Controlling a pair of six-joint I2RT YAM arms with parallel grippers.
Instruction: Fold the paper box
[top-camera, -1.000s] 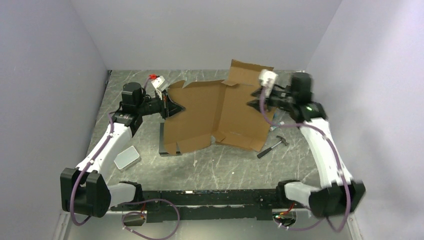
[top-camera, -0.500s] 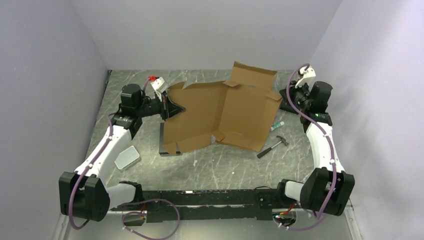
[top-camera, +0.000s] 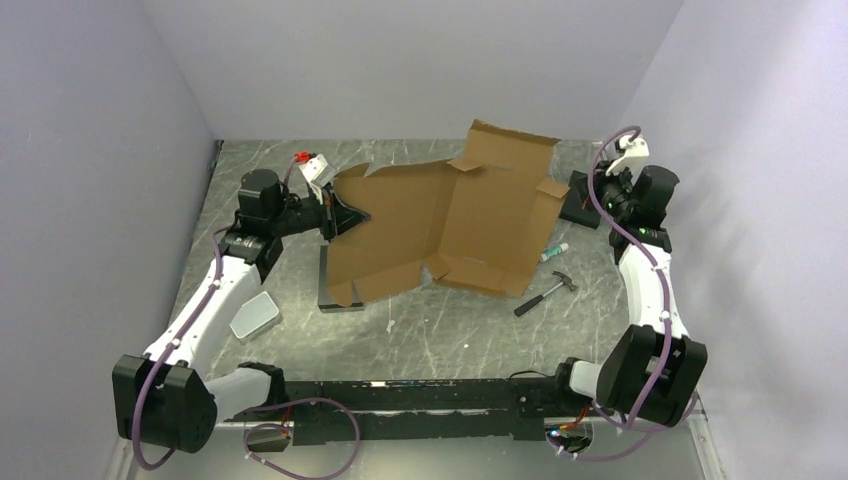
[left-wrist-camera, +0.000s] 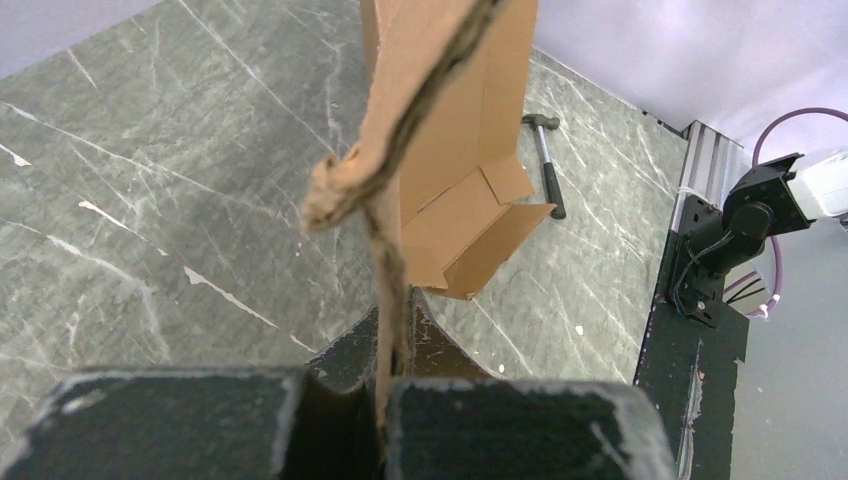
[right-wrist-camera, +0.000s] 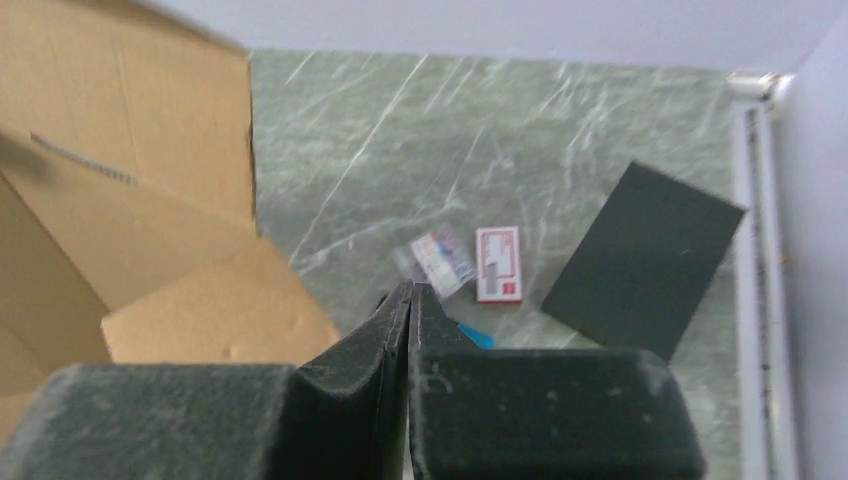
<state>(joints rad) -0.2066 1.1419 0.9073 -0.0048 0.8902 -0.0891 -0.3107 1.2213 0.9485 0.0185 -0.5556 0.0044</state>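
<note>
Paper box (top-camera: 440, 225) in the middle of the tabletop (top-camera: 450, 335), toward the far side: brown cardboard sheet mostly opened out, several flaps partly raised, far-right panel standing up near the back wall. Left edge lifted off the surface, edge-on in the left wrist view, corrugated rim ragged and bent there. Near-left corner over a dark flat slab (top-camera: 340, 306), mostly hidden beneath the cardboard.

Left fingers (top-camera: 345, 215) clamped tight on that left edge, cardboard pinched straight down the slot between them.

Right fingers (right-wrist-camera: 400, 310) pressed together with nothing between, off the box's right side and apart from it, held above the far-right part of the tabletop. Black block (top-camera: 578, 203) lying flat near them, close to the right wall. Small white-and-red card (right-wrist-camera: 498, 263) and clear packet (right-wrist-camera: 440, 258) side by side on the stone surface between box and block, in the right wrist view just beyond the closed tips.

Hammer (top-camera: 545, 293) near the box's near-right corner, not touching it, head toward the right. Marker (top-camera: 553, 252) just on the far side of the hammer, beside the box's right edge. Grey tin (top-camera: 254, 314) well apart on the near left, beside the left arm.
</note>
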